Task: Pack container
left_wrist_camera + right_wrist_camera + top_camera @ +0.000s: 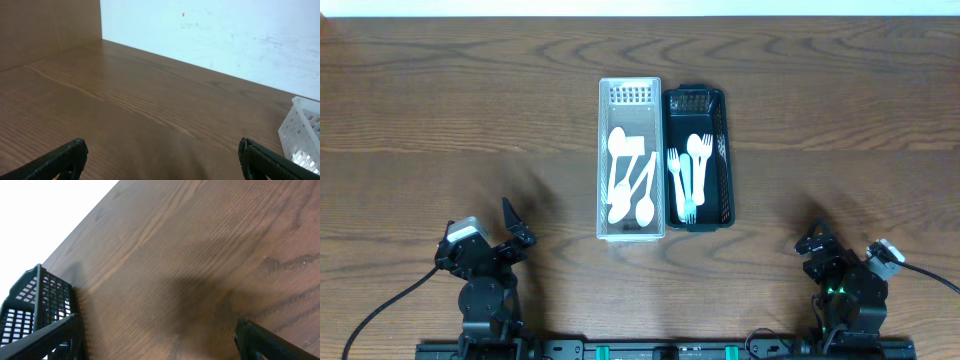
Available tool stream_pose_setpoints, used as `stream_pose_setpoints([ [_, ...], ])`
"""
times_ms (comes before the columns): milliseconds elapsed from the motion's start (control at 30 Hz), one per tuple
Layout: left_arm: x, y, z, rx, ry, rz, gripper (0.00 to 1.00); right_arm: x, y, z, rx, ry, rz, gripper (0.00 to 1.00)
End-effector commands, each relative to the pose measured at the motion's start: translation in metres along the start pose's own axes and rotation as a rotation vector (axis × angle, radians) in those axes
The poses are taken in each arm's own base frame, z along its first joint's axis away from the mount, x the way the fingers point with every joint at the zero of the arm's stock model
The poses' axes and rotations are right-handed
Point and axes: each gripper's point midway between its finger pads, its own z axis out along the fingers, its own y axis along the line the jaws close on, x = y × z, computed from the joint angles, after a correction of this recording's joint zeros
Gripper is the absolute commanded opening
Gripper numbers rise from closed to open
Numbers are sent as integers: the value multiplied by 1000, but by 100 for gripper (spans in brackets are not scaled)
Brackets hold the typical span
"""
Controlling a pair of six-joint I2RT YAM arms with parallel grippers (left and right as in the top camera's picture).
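Jaws parted and empty, the left gripper [517,226] waits. Ahead and to its right stands the clear rectangular plastic tray [601,150] of white plastic spoons [630,185], its long axis pointing away. It touches the black mesh plastic basket [726,150] of white plastic forks [690,172]. The right gripper [810,248], likewise spread and empty, sits nearer that basket.
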Motion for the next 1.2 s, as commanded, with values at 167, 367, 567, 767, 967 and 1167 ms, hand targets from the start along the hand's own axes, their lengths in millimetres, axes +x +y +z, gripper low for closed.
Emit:
stream_pose_setpoints([
  [167,18,5,4,-23,46,10,98,0,0,0,1,-6,6,99],
  [367,23,5,5,-27,67,19,98,0,0,0,1,-6,6,99],
  [567,23,5,5,-27,67,19,98,0,0,0,1,-6,6,99],
  [767,23,5,5,-27,67,19,98,0,0,0,1,-6,6,99],
  [967,23,5,5,-27,67,19,98,0,0,0,1,-6,6,99],
  [1167,23,5,5,-27,67,19,98,0,0,0,1,-6,6,99],
])
